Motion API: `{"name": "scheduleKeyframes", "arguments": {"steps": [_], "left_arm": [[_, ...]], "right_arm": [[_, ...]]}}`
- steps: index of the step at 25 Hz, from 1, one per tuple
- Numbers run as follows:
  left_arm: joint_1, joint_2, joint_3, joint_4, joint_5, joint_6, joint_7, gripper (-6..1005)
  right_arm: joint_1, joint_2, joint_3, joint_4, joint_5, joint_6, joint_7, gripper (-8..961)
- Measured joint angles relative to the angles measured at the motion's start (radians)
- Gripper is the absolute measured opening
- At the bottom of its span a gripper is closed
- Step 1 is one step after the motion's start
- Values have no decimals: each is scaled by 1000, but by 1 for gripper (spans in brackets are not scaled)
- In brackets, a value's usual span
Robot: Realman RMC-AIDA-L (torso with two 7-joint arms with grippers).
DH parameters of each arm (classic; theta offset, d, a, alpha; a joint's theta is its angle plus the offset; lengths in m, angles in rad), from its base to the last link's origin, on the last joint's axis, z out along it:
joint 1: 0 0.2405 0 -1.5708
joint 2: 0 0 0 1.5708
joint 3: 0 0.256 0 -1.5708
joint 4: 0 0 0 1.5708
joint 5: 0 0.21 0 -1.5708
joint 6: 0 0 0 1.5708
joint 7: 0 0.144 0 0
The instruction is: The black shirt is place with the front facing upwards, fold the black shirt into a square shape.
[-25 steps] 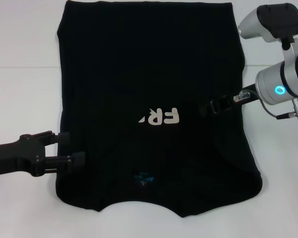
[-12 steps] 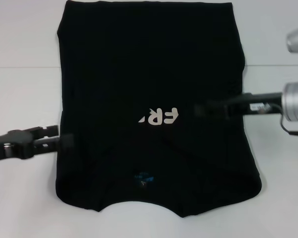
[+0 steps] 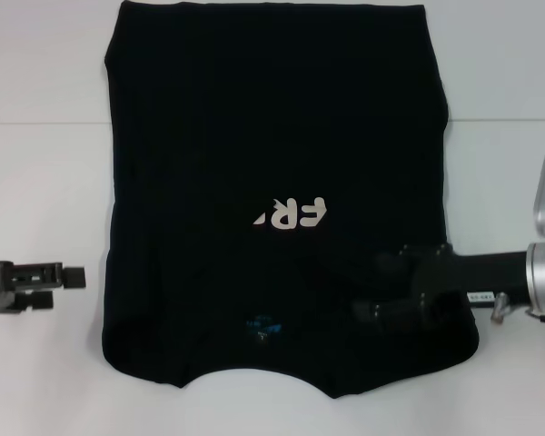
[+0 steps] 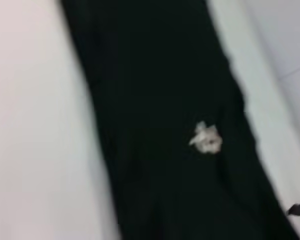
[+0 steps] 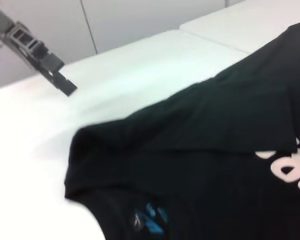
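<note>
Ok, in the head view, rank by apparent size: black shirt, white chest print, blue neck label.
1. black shirt, covering most of the table.
2. white chest print, partly folded under.
3. blue neck label, smallest.

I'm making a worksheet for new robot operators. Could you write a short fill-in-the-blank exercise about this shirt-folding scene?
1. The large black cloth T-shirt lies on a ____ table.
2. The right gripper is over the shirt, while the left gripper is ____ the shirt, above bare table.
3. The white chest print is partly covered by folded cloth, so only the letters ____ can be read.
4. The small neck label is ____ in colour.

Missing words: white; off; FR; blue
</note>
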Motion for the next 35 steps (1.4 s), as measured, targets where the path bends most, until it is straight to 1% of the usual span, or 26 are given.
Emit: {"name": "scheduleKeyframes", "arguments": {"steps": [1,3,4,5,8,11,12,14,17,18,20,24,35], "left_arm": [[-8,-4,9,17,22,3,-29,899],[-27,-23,43,80,66,10,-84,898],[-37,-37,69,122,94,10,-112,898],[-43,-46,85,147,113,10,-129,898],[-82,-105,180,297,235,12,-220,897],[-117,-166,229,424,340,23,-265,897],[-124,-178,237,442,364,24,-271,896],[-148,-217,272,483,435,31,-289,896],[-165,-249,316,496,517,18,-296,895],[-166,-254,334,497,534,11,-297,895],[-165,-258,362,497,551,-4,-298,895],[-158,-259,394,489,557,-28,-295,894],[-149,-260,484,423,560,-105,-276,891]], "right_arm": [[0,0,0,12,0,8,-22,875],[1,-1,0,26,1,26,-54,924],[2,-1,0,29,1,32,-62,924],[3,-1,0,30,1,36,-68,924],[6,-2,3,30,1,38,-73,923],[6,-3,14,31,3,38,-73,923],[5,-4,17,31,3,38,-73,923],[4,-4,19,31,3,38,-74,923],[2,-4,22,31,4,39,-74,922],[2,-4,23,31,4,39,-74,922],[1,-4,23,32,4,40,-73,922],[-2,-4,23,32,5,40,-70,922],[-3,-4,23,32,5,40,-66,920]]}}
